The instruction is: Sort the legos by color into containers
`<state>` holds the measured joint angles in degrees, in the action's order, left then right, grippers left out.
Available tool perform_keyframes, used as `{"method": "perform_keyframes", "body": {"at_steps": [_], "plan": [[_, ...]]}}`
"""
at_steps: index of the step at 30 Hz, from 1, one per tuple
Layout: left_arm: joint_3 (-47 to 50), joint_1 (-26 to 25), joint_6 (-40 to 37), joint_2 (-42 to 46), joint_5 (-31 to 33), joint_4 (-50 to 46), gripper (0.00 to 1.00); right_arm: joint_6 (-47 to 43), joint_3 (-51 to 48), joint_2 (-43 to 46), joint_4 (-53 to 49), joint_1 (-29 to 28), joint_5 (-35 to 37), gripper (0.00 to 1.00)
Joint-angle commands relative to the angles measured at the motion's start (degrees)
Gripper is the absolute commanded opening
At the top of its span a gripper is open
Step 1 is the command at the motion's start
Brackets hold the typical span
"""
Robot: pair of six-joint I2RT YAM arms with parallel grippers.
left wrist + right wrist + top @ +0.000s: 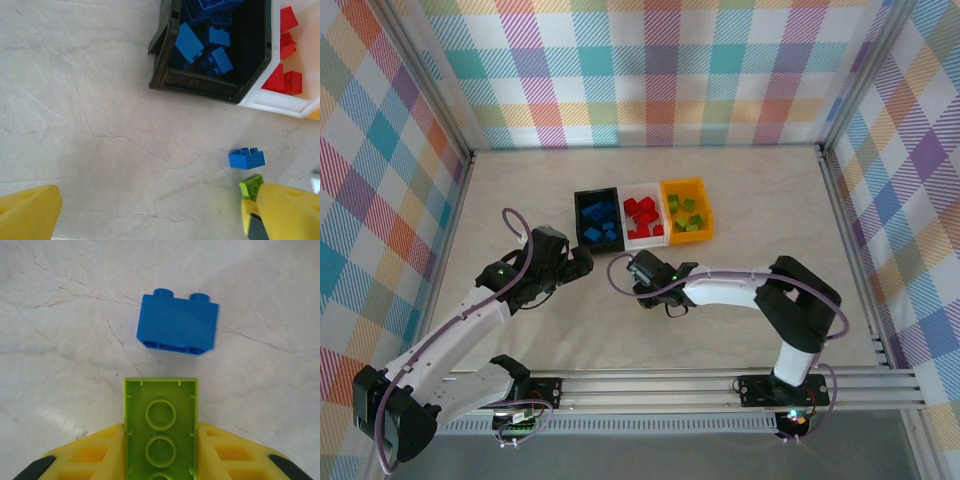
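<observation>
Right gripper clamps a lime brick at the middle of the worktop, a loose blue brick just beyond. The left gripper gapes wide, empty, near the black bin.

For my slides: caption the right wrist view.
Right gripper shut on a lime green lego, a blue lego lying just beyond it.

Three bins stand touching in a row far-centre on the counter: the black bin on the left holds blue bricks, the white bin red bricks, and the orange-yellow bin on the right green bricks. Nearer, a loose blue brick lies on its side. Just near of it, a lime brick, hollow underside showing, sits pinched between the right fingers.
</observation>
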<state>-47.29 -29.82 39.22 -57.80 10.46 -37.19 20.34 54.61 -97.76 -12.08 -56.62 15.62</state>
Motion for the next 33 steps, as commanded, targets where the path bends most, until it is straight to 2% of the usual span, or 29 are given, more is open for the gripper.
{"method": "perform_keyframes", "body": {"at_steps": [1,4,8,11,14,20,22,23,24,27,33], "plan": [[-0.53,0.13,-1.63,-1.79,-1.63,1.35,1.0,1.03,-2.68,7.92,0.72,1.05,-0.15,0.28],[-0.97,0.03,-2.29,-3.95,-3.28,2.65,1.0,0.49,-4.23,15.02,-0.35,5.07,-0.66,0.28],[-0.83,-0.66,-3.54,-6.39,-5.42,5.72,1.0,-1.69,-1.74,18.39,-1.74,16.56,-4.95,0.28],[-2.04,-2.0,-5.51,-9.9,-6.5,6.91,1.0,-2.98,3.75,14.25,-2.31,24.53,-8.12,0.3],[-4.86,-3.68,-9.36,-14.88,-7.76,6.49,1.0,-3.59,11.41,6.23,-3.57,29.07,-10.13,0.31],[-9.4,-6.04,-14.16,-24.61,-11.83,6.31,1.0,-2.68,26.51,-8.03,-8.32,32.16,-10.17,0.36],[-10.49,-6.92,-14.81,-27.32,-12.17,6.74,1.0,-2.03,29.8,-10.88,-9.49,32.52,-10.35,0.44],[-11.01,-7.48,-15.06,-28.55,-11.99,6.91,1.0,-1.54,30.98,-11.75,-9.72,32.71,-10.85,0.51],[-11.73,-8.0,-15.22,-29.89,-11.52,6.95,1.0,-1.2,31.42,-12.04,-9.5,32.82,-11.44,0.57],[-13.14,-9.33,-15.25,-33.0,-10.4,7.49,0.99,-0.62,30.82,-10.52,-8.09,32.77,-13.25,0.67],[-16.99,-11.37,-14.24,-39.71,-10.27,9.02,0.92,-1.34,24.83,-3.27,-5.65,32.8,-14.98,0.7]]}}
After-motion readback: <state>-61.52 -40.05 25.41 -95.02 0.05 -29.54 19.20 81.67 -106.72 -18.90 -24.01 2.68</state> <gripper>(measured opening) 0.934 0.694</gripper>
